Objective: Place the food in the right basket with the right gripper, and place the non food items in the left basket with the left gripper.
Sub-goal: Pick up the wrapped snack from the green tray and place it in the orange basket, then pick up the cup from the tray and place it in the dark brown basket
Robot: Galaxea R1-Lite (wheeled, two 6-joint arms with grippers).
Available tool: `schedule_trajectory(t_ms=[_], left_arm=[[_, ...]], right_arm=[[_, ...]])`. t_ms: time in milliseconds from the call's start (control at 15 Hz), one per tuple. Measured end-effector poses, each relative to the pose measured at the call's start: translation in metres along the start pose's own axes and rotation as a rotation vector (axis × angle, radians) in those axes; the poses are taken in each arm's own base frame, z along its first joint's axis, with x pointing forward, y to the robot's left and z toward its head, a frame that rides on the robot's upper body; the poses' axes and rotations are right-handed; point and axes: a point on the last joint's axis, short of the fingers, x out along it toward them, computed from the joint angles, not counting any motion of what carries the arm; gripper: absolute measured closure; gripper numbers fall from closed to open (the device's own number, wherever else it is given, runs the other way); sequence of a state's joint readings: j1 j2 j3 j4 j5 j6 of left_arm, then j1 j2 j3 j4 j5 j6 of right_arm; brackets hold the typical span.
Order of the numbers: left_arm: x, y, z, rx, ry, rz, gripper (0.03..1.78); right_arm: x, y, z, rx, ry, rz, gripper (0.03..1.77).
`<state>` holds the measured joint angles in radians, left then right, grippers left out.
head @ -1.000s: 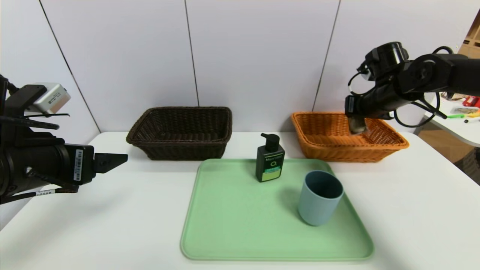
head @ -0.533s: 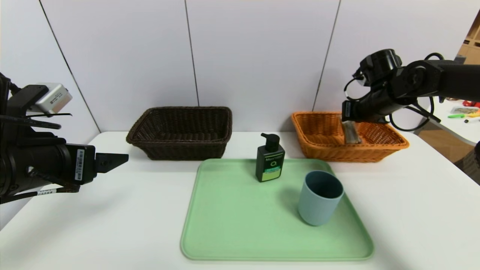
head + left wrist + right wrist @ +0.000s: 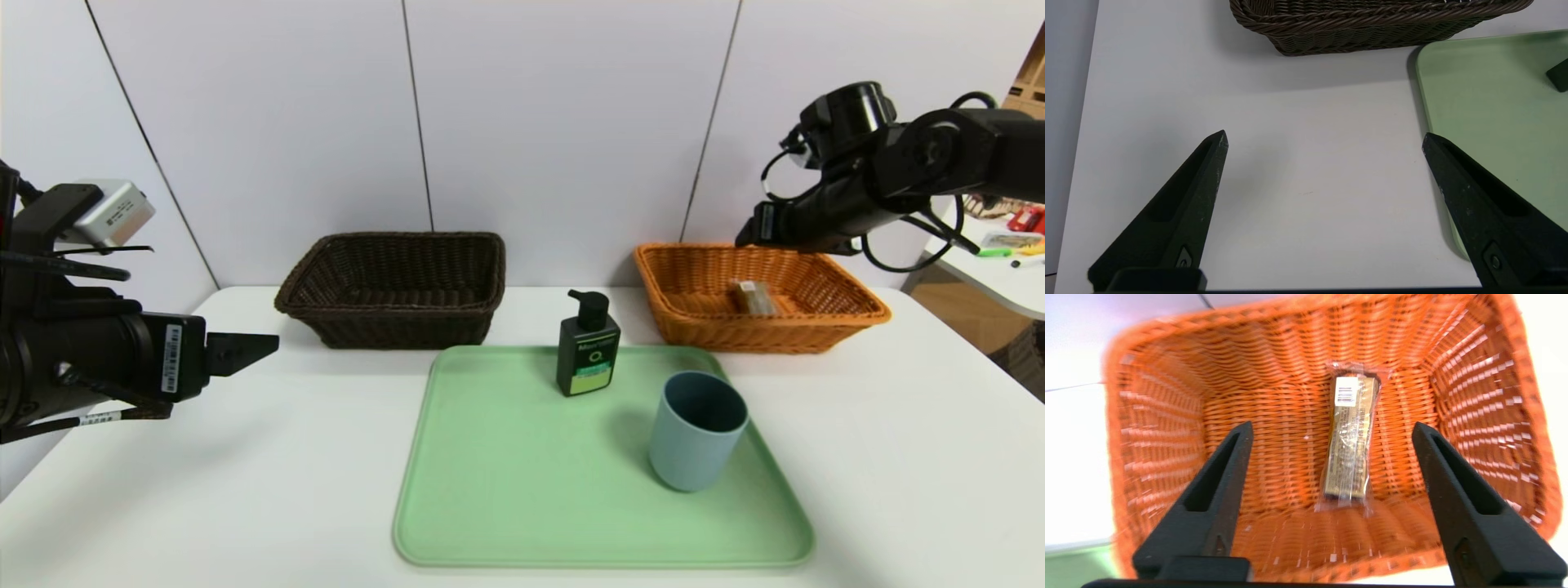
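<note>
Right claw [image 3: 1332, 426], above the orange basket [image 3: 767, 334], now spreads wide, having released the snack bar [image 3: 1349, 435], which lies on the basket's floor beneath it; left claw [image 3: 1325, 132] hangs wide over the counter [image 3: 1310, 228], unmoved.

A long, narrow brown snack bar [image 3: 1350, 437] lies flat in my orange woven wicker basket [image 3: 771, 331], sealed in clear crinkled wrapper, a small white barcode label at one end. That basket is rectangular, with a flared rim, and sits on the bench. My other basket, the dark brown woven wicker one [image 3: 408, 327], is also rectangular and rests upright on the bench. A black pump bottle [image 3: 589, 347] with a green label stands on a green tray [image 3: 531, 490], and so does a plain blue-grey handleless cup [image 3: 694, 449], its open mouth up, nearer me than the bottle.
</note>
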<state>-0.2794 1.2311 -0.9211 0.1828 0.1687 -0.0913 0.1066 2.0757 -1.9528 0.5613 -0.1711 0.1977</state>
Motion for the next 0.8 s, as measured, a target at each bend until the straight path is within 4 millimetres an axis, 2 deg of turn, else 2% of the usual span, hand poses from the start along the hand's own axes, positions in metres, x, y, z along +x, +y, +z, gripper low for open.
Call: schedule_trajectory(t_ms=[200,467,600,800], left_arm=[[-0.004,0.001,0.000,-0.002,-0.010,0.001,0.12],[-0.008,-0.002,0.003,0.002,-0.032,-0.018,0.12],[-0.010,-0.011,0.007,0.019,-0.054,-0.066,0.12],[-0.009,-0.031,0.016,0.058,-0.095,-0.170,0.12]], right_arm=[[-0.053,0.001,0.007,-0.047,-0.040,0.024,0.33],[-0.144,0.002,0.013,-0.093,-0.175,0.084,0.23],[-0.189,0.005,0.006,-0.112,-0.235,0.142,0.20],[-0.245,0.003,-0.013,-0.144,-0.288,0.226,0.16]])
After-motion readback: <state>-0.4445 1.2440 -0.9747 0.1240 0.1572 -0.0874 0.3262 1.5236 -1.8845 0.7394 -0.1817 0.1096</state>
